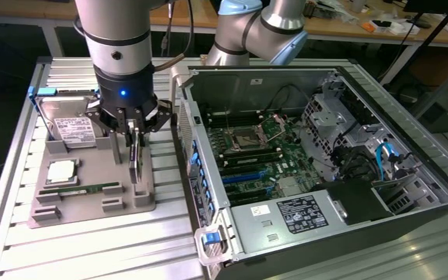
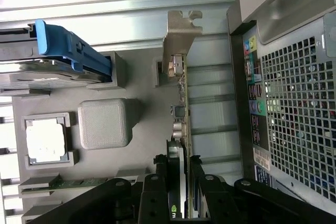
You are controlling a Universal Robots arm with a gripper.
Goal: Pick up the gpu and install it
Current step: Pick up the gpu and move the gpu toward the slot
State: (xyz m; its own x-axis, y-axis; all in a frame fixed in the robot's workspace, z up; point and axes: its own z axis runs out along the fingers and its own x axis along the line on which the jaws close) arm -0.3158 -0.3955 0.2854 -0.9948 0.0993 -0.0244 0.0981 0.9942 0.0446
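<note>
The gpu (image 1: 136, 164) is a thin black card held on edge above the grey parts tray (image 1: 91, 209), beside the open computer case (image 1: 263, 70). My gripper (image 1: 135, 139) comes straight down onto its top edge, with one dark finger on each face, shut on the card. In the wrist view the gpu (image 2: 181, 103) runs away from my gripper (image 2: 179, 167) to its silver end bracket (image 2: 178, 30). The fingers (image 2: 156, 184) press against both sides of the card. Its lower edge hangs above the tray's grey supports.
The tray holds a silver hard drive (image 1: 68, 125) in a blue-handled holder (image 2: 71, 51), a CPU (image 1: 62, 170) and a green RAM stick (image 1: 80, 189). The case's perforated rear panel (image 2: 296, 129) stands close by. Its motherboard (image 1: 263, 157) lies exposed inside.
</note>
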